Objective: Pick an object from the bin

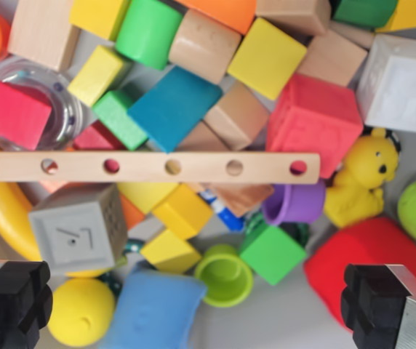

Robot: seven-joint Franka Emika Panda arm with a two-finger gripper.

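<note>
- Across the wrist view's middle, the wooden strip (146, 166) lies over packed blocks; no object is chosen yet.
- At the bottom corners, your gripper (204, 309) hangs spread wide, empty above the green cup (225, 274).
- Descend carelessly and a finger (17, 302) may jam on neighbours.

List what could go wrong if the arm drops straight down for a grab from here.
1. The fingers are spread wide over several toys at once: the lime cup, blue cushion and yellow ball. Closing could pinch two or push them apart.
2. The wooden strip lies across many blocks; lifting anything beneath it may tip it.
3. The right finger sits over the red toy and could hit it on descent.
</note>
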